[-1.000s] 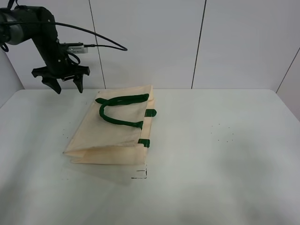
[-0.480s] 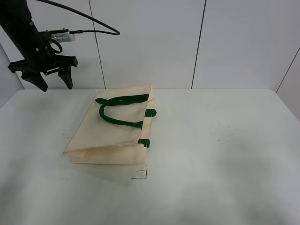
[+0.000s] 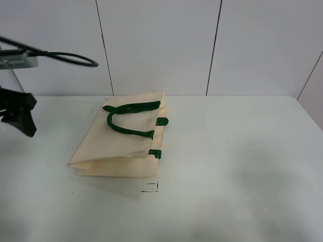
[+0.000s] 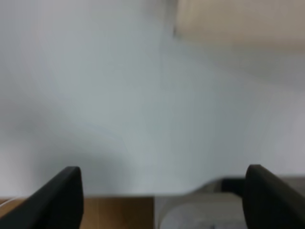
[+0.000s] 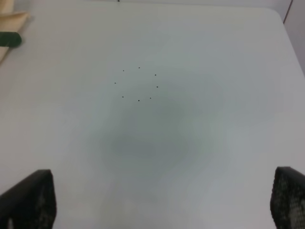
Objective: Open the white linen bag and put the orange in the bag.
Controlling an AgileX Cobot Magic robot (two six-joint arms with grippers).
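Note:
The white linen bag lies flat and closed on the table, its dark green handles resting on top. A blurred edge of it shows in the left wrist view, and a corner with a green tab shows in the right wrist view. The orange is not in any view. My left gripper hangs open and empty at the far left edge, well left of the bag; in its wrist view the fingers stand wide apart. My right gripper is open and empty above bare table; the exterior view does not show it.
The white table carries a cluster of small dark specks to the right of the bag and a small black mark by the bag's near corner. A cable trails from the left arm. The near table edge shows below the left gripper.
My left arm has swung from behind the bag's far left corner out to the left and higher, now partly off the frame. The bag has not moved.

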